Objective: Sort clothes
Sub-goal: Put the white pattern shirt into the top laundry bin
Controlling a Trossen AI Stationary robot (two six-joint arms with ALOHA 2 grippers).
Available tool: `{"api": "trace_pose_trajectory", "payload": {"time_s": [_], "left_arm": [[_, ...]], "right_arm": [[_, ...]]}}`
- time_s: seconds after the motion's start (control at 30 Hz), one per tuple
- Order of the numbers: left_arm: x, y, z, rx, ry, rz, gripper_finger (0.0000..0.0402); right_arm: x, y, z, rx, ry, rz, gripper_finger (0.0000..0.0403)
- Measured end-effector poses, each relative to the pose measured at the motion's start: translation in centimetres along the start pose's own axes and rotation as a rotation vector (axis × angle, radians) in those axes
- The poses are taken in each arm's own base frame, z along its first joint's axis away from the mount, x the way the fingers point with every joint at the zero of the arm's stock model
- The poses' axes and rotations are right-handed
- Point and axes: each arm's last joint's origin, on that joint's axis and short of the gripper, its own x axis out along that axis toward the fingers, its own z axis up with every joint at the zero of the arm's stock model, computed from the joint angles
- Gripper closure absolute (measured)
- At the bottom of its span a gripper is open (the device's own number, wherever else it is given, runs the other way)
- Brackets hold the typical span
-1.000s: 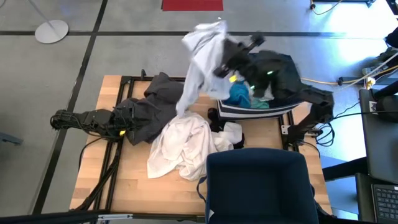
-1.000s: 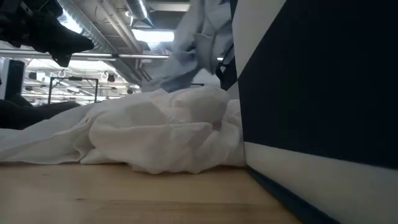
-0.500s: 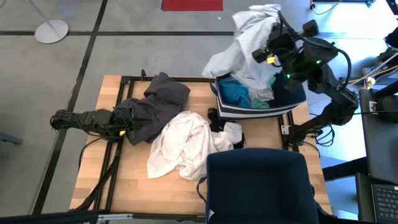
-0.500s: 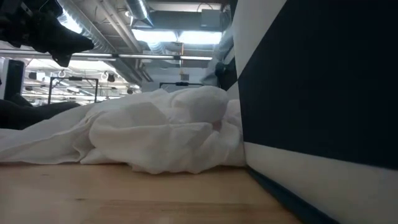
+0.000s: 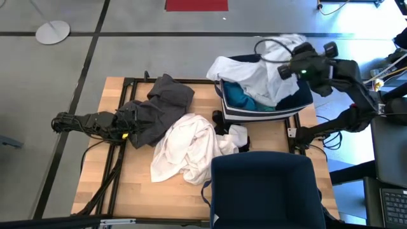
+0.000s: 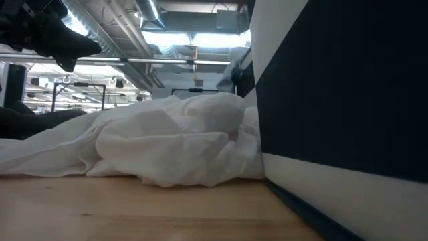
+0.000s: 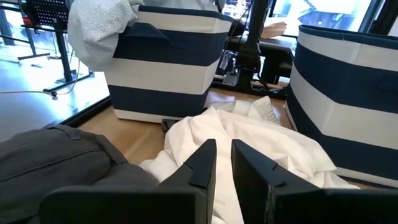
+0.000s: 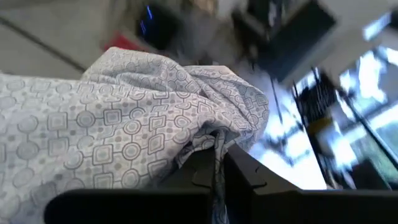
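Bins first: the far striped bin [image 5: 236, 112] holds a turquoise garment [image 5: 240, 97], and a pale grey-blue shirt [image 5: 254, 75] drapes across its top and over its rim. The right arm reaches over that bin from the right side; the right gripper [image 8: 217, 163] is pinched tight on a fold of the shirt. A nearer bin [image 5: 264, 191] stands at the surface's front edge. The left gripper [image 7: 223, 163] hangs in the air at the left, fingers nearly together and empty, above the dark grey garment [image 5: 159, 105], with the white garment [image 5: 184, 147] just ahead.
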Motion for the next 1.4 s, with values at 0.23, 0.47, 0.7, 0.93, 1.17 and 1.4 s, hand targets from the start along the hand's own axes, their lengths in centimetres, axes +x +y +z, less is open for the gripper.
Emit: {"api": "trace_pose_trajectory", "payload": {"time_s": [0.23, 0.47, 0.7, 0.93, 1.17, 1.4], "left_arm": [[0.0, 0.0, 0.0, 0.004, -0.002, 0.011, 0.0361], [0.0, 0.0, 0.0, -0.001, -0.003, 0.017, 0.0361], [0.0, 0.1, 0.0, -0.003, -0.003, 0.018, 0.0361], [0.0, 0.1, 0.0, -0.004, -0.003, 0.019, 0.0361], [0.0, 0.1, 0.0, -0.002, -0.003, 0.019, 0.0361], [0.0, 0.1, 0.0, 0.004, -0.003, 0.019, 0.0361]], "right_arm": [[3.6, 3.0, -3.8, -0.016, 0.171, -0.005, 0.0386], [7.9, 6.4, -8.2, -0.075, 0.385, 0.067, 0.0386], [10.0, 9.0, -10.3, -0.084, 0.581, 0.239, 0.0362], [8.8, 7.7, -8.4, -0.029, 0.602, 0.337, 0.0263], [5.9, 4.4, -3.8, 0.193, 0.447, 0.525, 0.0211], [6.7, 7.9, 0.0, 0.221, 0.03, 0.729, 0.0212]]}}
